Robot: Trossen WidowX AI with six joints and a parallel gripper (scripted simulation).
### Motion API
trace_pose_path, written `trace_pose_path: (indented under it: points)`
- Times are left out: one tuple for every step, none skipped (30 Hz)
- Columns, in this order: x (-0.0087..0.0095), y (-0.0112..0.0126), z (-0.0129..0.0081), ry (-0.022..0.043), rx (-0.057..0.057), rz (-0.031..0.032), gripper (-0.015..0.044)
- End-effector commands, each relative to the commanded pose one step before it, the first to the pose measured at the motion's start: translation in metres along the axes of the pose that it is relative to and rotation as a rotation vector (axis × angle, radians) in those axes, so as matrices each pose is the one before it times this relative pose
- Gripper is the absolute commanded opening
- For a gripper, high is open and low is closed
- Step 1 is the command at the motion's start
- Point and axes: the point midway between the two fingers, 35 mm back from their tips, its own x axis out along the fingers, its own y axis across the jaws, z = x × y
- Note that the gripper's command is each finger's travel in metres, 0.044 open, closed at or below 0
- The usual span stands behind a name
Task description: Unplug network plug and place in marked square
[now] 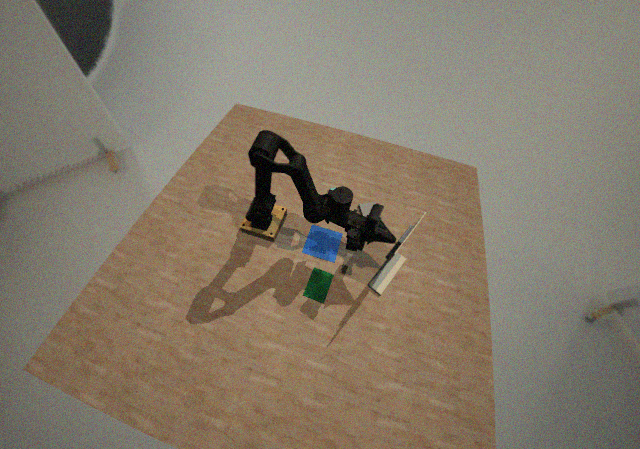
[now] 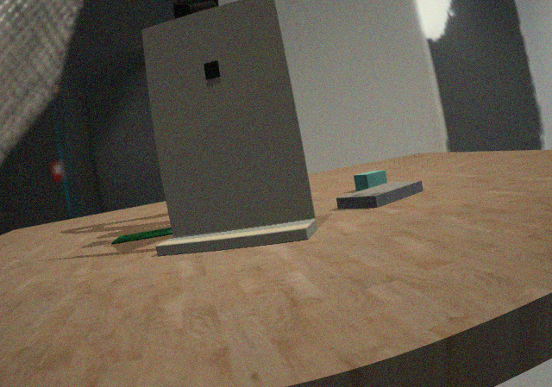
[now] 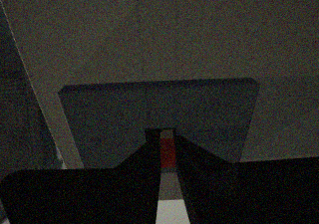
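Note:
My gripper point(image 3: 166, 142) point(image 1: 391, 239) is pressed up against the upright grey panel point(image 1: 409, 235) point(image 2: 227, 128) point(image 3: 150, 40). In the wrist view its two dark fingers are shut on the network plug point(image 3: 167, 153), which shows as a narrow red strip between them. The plug sits at the socket in the panel's darker plate point(image 3: 95, 119). From behind, the socket shows as a small dark square hole point(image 2: 212, 70). A blue marked square point(image 1: 322, 242) and a green marked square point(image 1: 318, 284) point(image 2: 142, 235) lie on the table in front of the panel. The thin tab is too small to tell apart.
The panel stands on a pale base strip point(image 1: 387, 274) point(image 2: 235, 239). A teal block point(image 2: 370, 179) rests on the table beyond a low grey slab point(image 2: 392, 192) behind the panel. The arm's base sits on a tan plate point(image 1: 277, 223) on the wooden table point(image 1: 155, 330).

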Motion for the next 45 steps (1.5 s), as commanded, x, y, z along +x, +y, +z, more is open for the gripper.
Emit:
trace_pose_path:
  points:
    - [-0.00217, -0.00031, -0.00115, 0.00421, -0.0052, -0.00158, 0.0]
    - [-0.00065, -0.00002, -0.0001, 0.0, 0.0, -0.00006, 0.0]
    - [-0.00065, -0.00002, -0.0001, 0.0, 0.0, -0.00006, 0.0]
    - [-0.00063, -0.00002, -0.0001, 0.0, 0.0, -0.00005, 0.0]
    - [-0.00063, -0.00002, -0.0001, 0.0, 0.0, -0.00005, 0.0]
    - [-0.00062, -0.00002, -0.00011, 0.0, 0.0, -0.00005, 0.0]
    - [-0.00062, -0.00002, -0.00011, 0.0, 0.0, -0.00005, 0.0]
    - [-0.00064, -0.00002, -0.00013, 0.0, 0.0, -0.00005, 0.0]
    - [-0.00065, -0.00002, -0.00013, 0.0, 0.0, -0.00005, 0.0]
    - [-0.00061, -0.00002, -0.00016, 0.0, 0.0, -0.00005, 0.0]
    - [-0.00062, -0.00002, -0.00016, 0.0, 0.0, -0.00005, 0.0]
    - [-0.00059, -0.00002, -0.00018, 0.0, 0.0, -0.00005, 0.0]
    - [-0.00061, -0.00002, -0.00019, 0.0, 0.0, -0.00005, 0.0]
    - [-0.00063, -0.00002, -0.0002, 0.0, 0.0, -0.00005, 0.0]
    - [-0.00065, -0.00002, -0.00021, 0.0, 0.0, -0.00005, 0.0]
    - [-0.00065, -0.00002, -0.0002, 0.0, 0.0, -0.00005, 0.0]
    - [-0.00066, -0.00002, -0.0002, 0.0, 0.0, -0.00005, 0.0]
    - [-0.00065, -0.00002, -0.00019, 0.0, 0.0, -0.00005, 0.0]
    - [-0.00066, -0.00002, -0.00019, 0.0, 0.0, -0.00005, 0.0]
    - [-0.00064, -0.00001, -0.00019, 0.0, 0.0, -0.00005, 0.0]
    - [-0.00065, -0.00002, -0.00019, 0.0, 0.0, -0.00005, 0.0]
    - [-0.00064, -0.00001, -0.00018, 0.0, 0.0, -0.00005, 0.0]
    - [-0.00065, -0.00002, -0.00018, 0.0, 0.0, -0.00005, 0.0]
    - [-0.00064, -0.00001, -0.00018, 0.0, 0.0, -0.00005, 0.0]
    - [-0.00065, -0.00002, -0.00018, 0.0, 0.0, -0.00005, 0.0]
    - [-0.00064, -0.00001, -0.00018, 0.0, 0.0, -0.00005, 0.0]
    - [-0.00065, -0.00002, -0.00018, 0.0, 0.0, -0.00005, 0.0]
    - [-0.00061, -0.00001, -0.0003, 0.0, 0.0, -0.00005, 0.0]
    - [-0.00069, -0.00002, -0.00034, 0.0, 0.0, -0.00006, 0.0]
    - [-0.00056, -0.00001, -0.00039, 0.0, 0.0, -0.00005, 0.0]
    - [-0.00056, -0.00001, -0.00039, 0.0, 0.0, -0.00005, 0.0]
    - [-0.00056, -0.00001, -0.00038, 0.0, 0.0, -0.00005, 0.0]
    - [-0.00058, -0.00001, -0.00038, 0.0, 0.0, -0.00005, 0.0]
    - [-0.00066, -0.00001, -0.00041, 0.0, 0.0, -0.00006, 0.0]
    - [-0.00068, -0.00002, -0.00042, 0.0, 0.0, -0.00006, 0.0]
    - [-0.00066, -0.00001, -0.0004, 0.0, 0.0, -0.00006, 0.0]
    - [-0.00066, -0.00001, -0.0004, 0.0, 0.0, -0.00006, 0.0]
    - [-0.00065, -0.00001, -0.0004, 0.0, 0.0, -0.00006, 0.0]
    - [-0.00065, -0.00001, -0.0004, 0.0, 0.0, -0.00006, 0.0]
    - [-0.00065, -0.00001, -0.0004, 0.0, 0.0, -0.00005, 0.0]
    - [-0.00065, -0.00001, -0.0004, 0.0, 0.0, -0.00005, 0.0]
    - [-0.00065, -0.00001, -0.0004, 0.0, 0.0, -0.00005, 0.0]
    - [-0.00065, -0.00001, -0.0004, 0.0, 0.0, -0.00005, 0.0]
    - [-0.00064, -0.00001, -0.0004, 0.0, 0.0, -0.00005, 0.0]
    - [-0.00065, -0.00001, -0.0004, 0.0, 0.0, -0.00005, 0.0]
